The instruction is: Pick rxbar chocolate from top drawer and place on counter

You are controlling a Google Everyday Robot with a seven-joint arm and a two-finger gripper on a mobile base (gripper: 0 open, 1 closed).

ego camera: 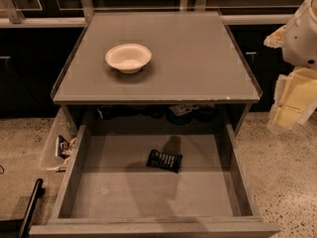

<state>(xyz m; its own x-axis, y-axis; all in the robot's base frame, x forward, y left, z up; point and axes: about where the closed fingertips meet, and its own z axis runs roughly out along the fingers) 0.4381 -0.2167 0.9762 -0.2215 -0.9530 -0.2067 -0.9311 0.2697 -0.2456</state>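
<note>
The rxbar chocolate (164, 160), a small flat black wrapper with white lettering, lies on the grey floor of the open top drawer (124, 192), a little right of the drawer's middle. The grey counter (198, 58) is above and behind the drawer. My gripper (292, 100) hangs at the right edge of the view, beside the counter's right side, above the floor and well apart from the bar. The white arm (304, 33) is above it.
A white bowl (128, 57) stands on the counter, left of centre. A narrow clear plastic tray (52, 148) with small colourful packets (63, 147) sits left of the drawer. A black bar (30, 207) is at the bottom left. Speckled stone floor (282, 172) surrounds the unit.
</note>
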